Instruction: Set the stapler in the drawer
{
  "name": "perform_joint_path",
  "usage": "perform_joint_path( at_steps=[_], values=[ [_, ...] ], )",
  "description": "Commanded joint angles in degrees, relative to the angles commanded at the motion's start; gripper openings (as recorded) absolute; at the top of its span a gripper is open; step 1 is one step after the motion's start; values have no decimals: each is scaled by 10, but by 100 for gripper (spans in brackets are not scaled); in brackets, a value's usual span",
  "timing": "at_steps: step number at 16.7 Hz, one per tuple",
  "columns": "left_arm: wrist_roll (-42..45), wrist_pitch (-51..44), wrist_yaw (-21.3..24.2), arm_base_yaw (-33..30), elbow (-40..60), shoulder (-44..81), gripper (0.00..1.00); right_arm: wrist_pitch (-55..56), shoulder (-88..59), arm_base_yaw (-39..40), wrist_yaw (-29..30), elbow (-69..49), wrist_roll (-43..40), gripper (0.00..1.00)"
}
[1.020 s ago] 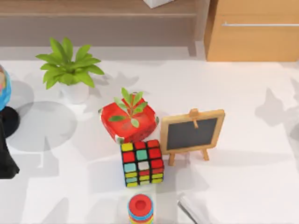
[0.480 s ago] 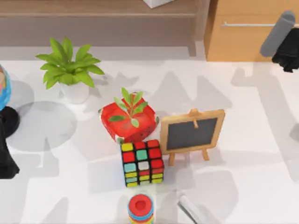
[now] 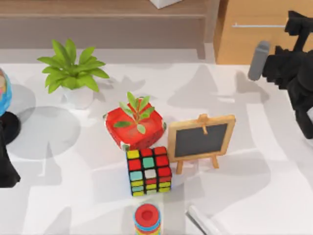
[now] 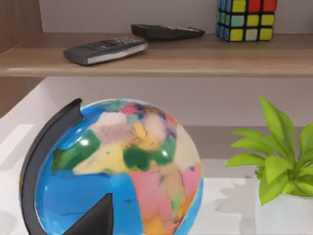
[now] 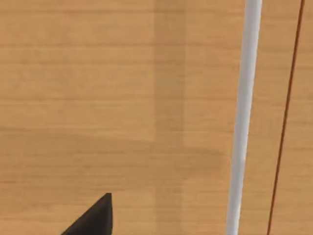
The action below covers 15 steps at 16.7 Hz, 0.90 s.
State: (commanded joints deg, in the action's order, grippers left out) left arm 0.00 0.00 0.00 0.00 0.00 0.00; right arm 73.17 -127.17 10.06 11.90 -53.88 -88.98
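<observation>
The stapler (image 3: pixel 204 221), slim and light grey, lies at the table's front edge, partly cut off by the top view's lower border, right of the red ring stack (image 3: pixel 146 219). The drawer (image 3: pixel 249 46) stands at the back right, its tan front flush and its silver handle (image 3: pixel 257 25) horizontal. My right gripper (image 3: pixel 296 24) hovers at the drawer front near the handle's right end. In the right wrist view the wooden front (image 5: pixel 122 98) and the handle (image 5: pixel 244 112) are very close. My left gripper (image 3: pixel 6 166) rests at the table's left edge, far from the stapler.
A colourful cube (image 3: pixel 148 171), a small chalkboard (image 3: pixel 200 139) and a red pot with a plant (image 3: pixel 136 125) cluster mid-table, between stapler and drawer. A white-potted plant (image 3: pixel 73 73) and a globe (image 4: pixel 117 166) stand at the left. A brown shelf (image 3: pixel 102 14) runs along the back.
My right arm has come into the top view from the right and now reaches across the drawer front. The left arm and the table's objects have not moved.
</observation>
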Motion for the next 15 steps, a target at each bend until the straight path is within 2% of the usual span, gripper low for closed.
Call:
perform_joint_path(
  at_steps=[7,15],
  values=[
    [0,0,0,0,0,0,100,2,-6,-2,1,-2,-2,100],
    [0,0,0,0,0,0,100,-33,-36,-7,-4,-69,-3,100]
  ],
)
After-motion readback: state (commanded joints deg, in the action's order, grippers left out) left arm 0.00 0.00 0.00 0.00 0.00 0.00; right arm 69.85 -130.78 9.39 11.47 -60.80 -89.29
